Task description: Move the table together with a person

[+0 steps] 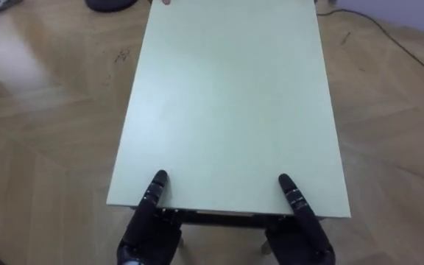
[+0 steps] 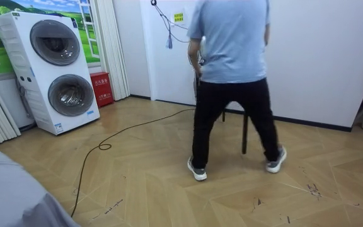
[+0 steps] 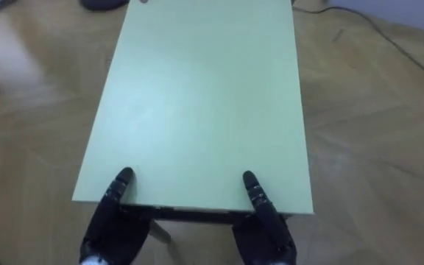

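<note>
Table (image 1: 230, 96), pale-green rectangular top, near edge clamped in left robot hand (image 1: 150, 230) and right robot hand (image 1: 302, 234).

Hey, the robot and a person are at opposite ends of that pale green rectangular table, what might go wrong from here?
1. The left hand and right hand meet the pale green rectangular table only at its near edge, so a sudden tug might pull it away from them.
2. The person stands with feet wide apart, as if stepping; an uneven pace could twist or tilt the table.
</note>
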Controlling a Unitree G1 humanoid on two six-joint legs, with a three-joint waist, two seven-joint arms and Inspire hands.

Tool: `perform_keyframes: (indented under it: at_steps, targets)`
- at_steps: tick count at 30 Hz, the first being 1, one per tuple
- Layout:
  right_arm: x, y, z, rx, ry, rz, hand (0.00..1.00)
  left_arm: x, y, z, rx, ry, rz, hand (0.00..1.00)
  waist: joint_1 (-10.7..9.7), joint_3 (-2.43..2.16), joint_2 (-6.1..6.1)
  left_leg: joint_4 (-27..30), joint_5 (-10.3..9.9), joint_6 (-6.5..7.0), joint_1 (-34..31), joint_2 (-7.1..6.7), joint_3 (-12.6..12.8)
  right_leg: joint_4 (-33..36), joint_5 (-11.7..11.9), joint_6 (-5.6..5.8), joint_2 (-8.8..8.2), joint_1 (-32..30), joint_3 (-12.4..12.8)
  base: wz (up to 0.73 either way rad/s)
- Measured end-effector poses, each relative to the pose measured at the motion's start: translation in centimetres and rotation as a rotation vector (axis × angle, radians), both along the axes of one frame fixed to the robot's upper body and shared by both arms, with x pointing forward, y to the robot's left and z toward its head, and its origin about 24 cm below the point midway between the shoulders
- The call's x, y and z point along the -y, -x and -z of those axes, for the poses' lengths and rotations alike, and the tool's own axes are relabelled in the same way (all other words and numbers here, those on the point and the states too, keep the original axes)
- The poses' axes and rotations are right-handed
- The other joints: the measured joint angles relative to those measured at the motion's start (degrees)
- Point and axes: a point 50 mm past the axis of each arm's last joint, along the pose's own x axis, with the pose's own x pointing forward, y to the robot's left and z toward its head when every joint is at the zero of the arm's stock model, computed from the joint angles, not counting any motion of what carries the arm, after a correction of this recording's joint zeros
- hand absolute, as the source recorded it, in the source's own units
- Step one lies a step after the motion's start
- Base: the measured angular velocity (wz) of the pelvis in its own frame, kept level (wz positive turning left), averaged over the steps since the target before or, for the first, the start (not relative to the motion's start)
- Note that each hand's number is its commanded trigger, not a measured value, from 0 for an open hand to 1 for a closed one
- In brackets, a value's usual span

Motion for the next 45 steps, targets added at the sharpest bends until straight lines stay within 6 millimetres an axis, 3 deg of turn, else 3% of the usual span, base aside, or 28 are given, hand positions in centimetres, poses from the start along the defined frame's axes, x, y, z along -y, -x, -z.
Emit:
perform_keyframes:
  at_steps: [3,6,7,8,9,10,11,16,21,24,26,27,29,31,32,33,34,35,36,38,43,45]
  targets:
    - [0.2,-0.1,0.0,0.002,0.003,0.012,1.0,0.3,-0.1,-0.1,0.0,0.009,-0.004,1.0,0.0,0.02,-0.05,-0.2,0.7,1.11,-0.1,-1.39,-0.2,3.5,-1.5,0.88,-1.7,-0.2,3.4,0.79]
    - [0.1,-0.1,0.0,-0.009,-0.003,0.018,1.0,0.3,-0.2,-0.1,0.003,0.01,-0.006,1.0,0.7,0.18,-0.31,-0.4,0.9,1.52,0.8,-2.54,-4.4,9.8,-1.8,0.57,-2.61,-0.9,7.5,0.76]
    - [0.1,-0.1,0.0,-0.012,-0.003,0.018,1.0,0.4,-0.2,-0.1,0.007,0.01,-0.008,1.0,0.2,0.36,-0.47,0.1,0.9,1.58,1.0,-2.83,-7.4,10.8,-3.3,-0.4,-2.23,-1.5,10.7,0.95]
    - [0.0,-0.3,0.0,-0.007,-0.007,0.016,1.0,0.3,-0.3,-0.3,0.02,0.006,-0.015,1.0,0.0,0.35,-0.98,0.6,1.0,1.46,0.1,-3.76,-10.8,5.9,-5.8,-2.02,0.15,-2.2,17.2,0.95]
    - [-0.1,-0.4,-0.1,0.0,-0.009,0.014,1.0,0.2,-0.4,-0.4,0.029,0.004,-0.02,1.0,0.0,0.26,-1.4,0.9,1.1,1.34,-0.6,-4.48,-11.8,2.9,-6.0,-2.32,1.35,-2.9,20.2,1.26]
    - [-0.3,-0.7,-0.3,0.01,-0.011,0.017,1.0,0.1,-0.7,-0.5,0.039,-0.001,-0.018,1.0,-1.3,0.12,-1.42,1.9,1.4,1.21,-2.3,-5.88,-14.2,3.0,-4.2,-1.42,2.63,-3.2,22.3,1.14]
    - [-0.3,-0.8,-0.4,0.02,-0.007,0.01,1.0,0.1,-0.8,-0.6,0.047,-0.006,-0.015,1.0,-1.2,-0.01,-1.41,2.0,1.6,1.07,-2.9,-6.1,-14.0,3.1,-4.1,-1.01,2.02,-3.2,20.3,1.04]
    - [-0.1,-1.4,-0.6,0.036,0.008,-0.002,1.0,0.2,-0.9,-0.7,0.051,-0.003,-0.017,1.0,1.1,0.04,-1.64,2.0,2.0,1.24,-3.7,-6.29,-13.8,2.1,-4.2,-0.95,2.42,-1.1,16.8,0.47]
    - [0.0,-1.7,-0.8,0.038,0.014,-0.011,1.0,0.1,-0.8,-0.7,0.046,-0.004,-0.022,1.0,3.6,0.18,-2.56,1.9,2.2,1.57,-4.7,-7.02,-15.1,-0.6,-3.9,-0.85,3.02,0.1,17.8,0.35]
    - [-0.1,-2.1,-0.9,0.029,0.017,-0.017,1.0,0.0,-0.8,-0.6,0.037,0.001,-0.032,1.0,4.0,0.15,-3.03,2.0,2.3,1.74,-4.7,-8.33,-17.7,-1.5,-3.9,-0.85,3.27,1.5,18.7,0.53]
    - [-0.2,-2.1,-0.8,0.015,0.02,-0.018,1.0,-0.1,-0.9,-0.7,0.033,-0.003,-0.039,1.0,4.1,0.08,-3.49,2.3,2.4,1.71,-4.6,-8.7,-20.9,-0.5,-3.9,-0.85,3.6,1.7,18.9,0.67]
    - [-0.3,-2.1,-0.8,0.013,0.02,-0.017,1.0,-0.1,-0.9,-0.7,0.032,-0.004,-0.039,1.0,4.2,0.08,-3.49,2.4,2.4,1.66,-4.5,-8.69,-22.0,0.4,-3.8,-0.87,3.77,1.4,19.3,0.62]
    - [-0.4,-2.3,-0.8,0.013,0.016,-0.026,1.0,-0.1,-1.0,-0.7,0.035,-0.006,-0.038,1.0,4.2,0.11,-3.39,2.1,2.7,1.23,-4.1,-8.61,-25.7,-3.4,-4.2,-1.88,6.08,-0.2,26.3,0.61]
    - [-0.3,-2.3,-0.8,0.013,0.019,-0.026,1.0,-0.1,-1.0,-0.7,0.035,-0.006,-0.039,1.0,3.8,0.02,-3.09,2.0,2.9,0.84,-3.8,-8.79,-28.1,-4.3,-1.6,-3.2,7.27,-1.7,27.9,0.72]
    - [-0.3,-2.3,-0.8,0.013,0.02,-0.026,1.0,-0.3,-1.1,-0.7,0.035,-0.008,-0.045,1.0,3.9,-0.07,-3.32,1.9,2.9,0.77,-3.6,-9.11,-27.4,-4.3,-1.0,-4.02,7.12,-0.8,26.2,0.68]
    - [-0.2,-2.4,-0.8,0.014,0.022,-0.026,1.0,-0.2,-1.0,-0.7,0.034,-0.005,-0.046,1.0,3.8,-0.06,-3.26,1.8,2.9,0.8,-3.6,-9.19,-25.5,-4.4,-1.0,-4.09,7.11,0.0,25.3,0.7]
    - [-0.2,-2.4,-0.8,0.013,0.025,-0.026,1.0,-0.2,-1.0,-0.7,0.032,-0.004,-0.043,1.0,2.9,0.03,-3.15,1.4,3.3,1.5,-3.7,-7.92,-18.9,-4.4,-1.1,-4.18,7.13,1.0,23.2,0.89]
    - [-0.2,-2.3,-0.7,0.007,0.016,-0.023,1.0,-0.2,-1.1,-0.7,0.035,-0.007,-0.038,1.0,2.2,0.03,-3.23,0.5,3.8,2.5,-3.6,-6.48,-11.3,-4.2,-1.1,-4.21,7.31,1.5,22.7,0.92]
    - [-0.3,-2.3,-0.7,0.007,0.012,-0.021,1.0,-0.3,-1.2,-0.8,0.037,-0.01,-0.036,1.0,2.0,0.04,-3.26,0.3,3.9,2.84,-3.6,-5.99,-8.6,-4.1,-1.1,-4.2,7.43,1.5,23.0,0.8]
    - [-0.3,-2.5,-0.8,0.01,0.009,-0.025,1.0,-0.3,-1.2,-0.8,0.039,-0.011,-0.031,1.0,1.8,0.03,-3.22,0.3,2.8,4.08,-3.6,-5.58,-7.6,-3.4,-1.9,-4.14,8.24,1.3,25.9,0.44]
    - [0.1,-2.6,-0.8,0.012,0.037,-0.037,1.0,-0.1,-0.8,-0.6,0.022,0.004,-0.043,1.0,3.0,-0.03,-2.62,0.4,2.6,4.14,-3.7,-6.13,-8.2,-3.0,-2.2,-4.12,8.07,1.4,26.1,0.11]
    - [0.2,-2.6,-0.8,0.008,0.041,-0.039,1.0,0.0,-0.8,-0.5,0.018,0.008,-0.037,1.0,2.9,-0.02,-2.05,0.4,2.5,4.25,-3.4,-6.2,-9.7,-0.9,-3.2,-2.39,7.94,0.5,26.5,0.23]
